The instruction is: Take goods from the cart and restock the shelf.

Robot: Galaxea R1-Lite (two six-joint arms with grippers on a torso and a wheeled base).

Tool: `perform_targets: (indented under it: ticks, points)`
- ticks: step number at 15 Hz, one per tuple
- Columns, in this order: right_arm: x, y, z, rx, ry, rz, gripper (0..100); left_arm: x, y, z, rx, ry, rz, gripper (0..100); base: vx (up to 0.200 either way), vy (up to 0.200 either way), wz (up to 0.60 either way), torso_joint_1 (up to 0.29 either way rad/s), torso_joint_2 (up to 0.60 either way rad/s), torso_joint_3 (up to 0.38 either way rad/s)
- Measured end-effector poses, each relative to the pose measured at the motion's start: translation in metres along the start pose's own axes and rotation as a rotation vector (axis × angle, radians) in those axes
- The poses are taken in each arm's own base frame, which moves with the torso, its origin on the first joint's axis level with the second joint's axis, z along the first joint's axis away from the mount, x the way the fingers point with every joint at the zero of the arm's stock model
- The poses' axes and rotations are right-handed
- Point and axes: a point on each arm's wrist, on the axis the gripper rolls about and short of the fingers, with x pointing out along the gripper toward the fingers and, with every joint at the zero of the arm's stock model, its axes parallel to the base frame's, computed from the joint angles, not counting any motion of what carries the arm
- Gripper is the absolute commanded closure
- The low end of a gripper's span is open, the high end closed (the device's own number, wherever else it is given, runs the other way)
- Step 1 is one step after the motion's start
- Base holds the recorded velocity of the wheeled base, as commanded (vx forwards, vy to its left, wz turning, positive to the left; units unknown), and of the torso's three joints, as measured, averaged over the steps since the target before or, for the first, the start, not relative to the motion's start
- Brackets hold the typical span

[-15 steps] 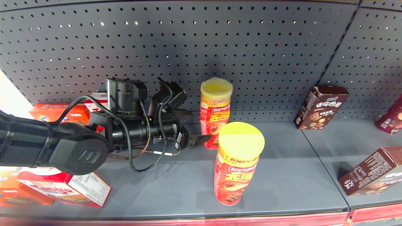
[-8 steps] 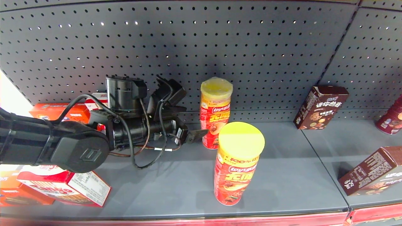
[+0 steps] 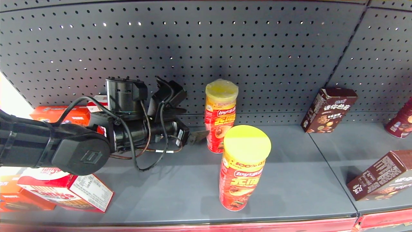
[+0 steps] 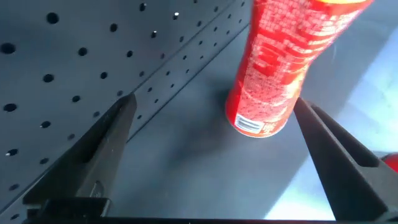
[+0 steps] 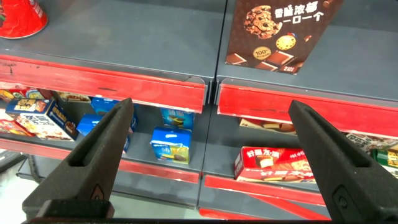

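Two red chip cans with yellow lids stand upright on the grey shelf (image 3: 180, 190): one at the back (image 3: 220, 116) near the pegboard, one nearer the front edge (image 3: 244, 167). My left gripper (image 3: 195, 132) hovers low over the shelf, just left of the back can and clear of it. In the left wrist view the left gripper (image 4: 214, 102) is open and empty, with the back can (image 4: 277, 68) beyond its fingertips. My right gripper (image 5: 210, 104) is open and empty too, in front of the red shelf rail (image 5: 112, 84) and the lower shelves.
Brown cookie boxes lean at the back right (image 3: 328, 109) and stand at the front right (image 3: 379, 175). Red and white wafer boxes (image 3: 64, 190) and an orange box (image 3: 61, 114) sit under and behind my left arm. The pegboard wall (image 3: 206, 48) closes off the back.
My left gripper has drawn back to the left, away from the back can. Both cans stand where they were.
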Motion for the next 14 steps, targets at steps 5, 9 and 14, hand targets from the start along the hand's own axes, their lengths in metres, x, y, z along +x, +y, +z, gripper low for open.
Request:
perform_targets:
  ticks: [5,9,14]
  points:
    - [0.000,0.000,0.000,0.000,0.000,0.000,0,0.000,-0.008,0.000,-0.011,0.001,-0.042,0,0.000,0.000,0.00,0.000,0.00,0.000]
    - [0.000,0.000,0.000,0.000,0.001,-0.001,0,0.005,-0.009,0.006,-0.001,-0.011,-0.007,0,0.000,0.000,0.00,0.000,0.00,0.000]
    - [0.000,0.000,0.000,0.000,0.000,0.000,0,0.014,-0.002,0.007,0.000,-0.008,0.039,0,0.000,0.000,0.00,0.000,0.00,0.000]
